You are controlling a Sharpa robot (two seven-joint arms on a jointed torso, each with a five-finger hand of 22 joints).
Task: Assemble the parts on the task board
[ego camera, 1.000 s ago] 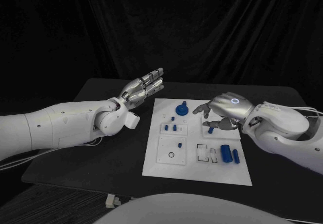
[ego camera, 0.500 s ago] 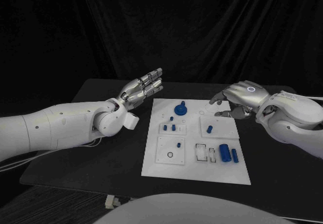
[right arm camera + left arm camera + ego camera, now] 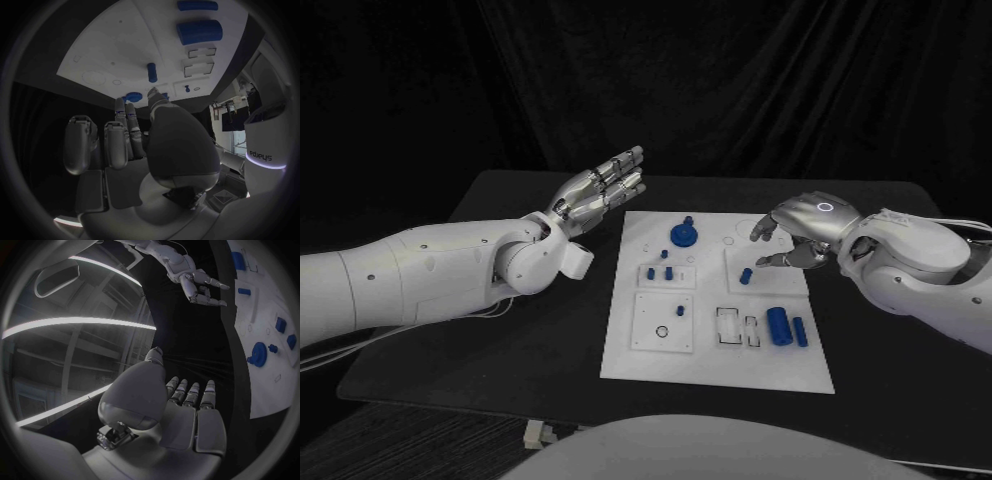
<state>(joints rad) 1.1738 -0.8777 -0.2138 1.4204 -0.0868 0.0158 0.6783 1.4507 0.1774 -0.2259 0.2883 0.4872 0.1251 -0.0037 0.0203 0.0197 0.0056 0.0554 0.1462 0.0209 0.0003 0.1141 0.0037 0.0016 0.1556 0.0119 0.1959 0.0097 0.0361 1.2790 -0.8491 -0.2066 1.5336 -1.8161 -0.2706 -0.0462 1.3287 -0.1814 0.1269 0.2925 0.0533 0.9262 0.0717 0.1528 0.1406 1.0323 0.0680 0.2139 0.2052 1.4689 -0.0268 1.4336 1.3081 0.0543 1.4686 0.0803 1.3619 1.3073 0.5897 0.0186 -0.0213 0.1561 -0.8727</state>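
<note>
I am holding my left hand open beside the board. My right hand is hovering open, gripping nothing, over the board's far right corner.

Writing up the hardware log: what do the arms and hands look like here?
Both arms are smooth white shells; thin pale cables trail from each. The left hand and right hand are silver metal with segmented fingers. The right hand's back carries a glowing ring light.

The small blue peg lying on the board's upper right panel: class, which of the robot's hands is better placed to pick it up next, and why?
Probably the right hand: it hovers open beside the small blue peg. The left hand is raised flat, off the task board.
</note>
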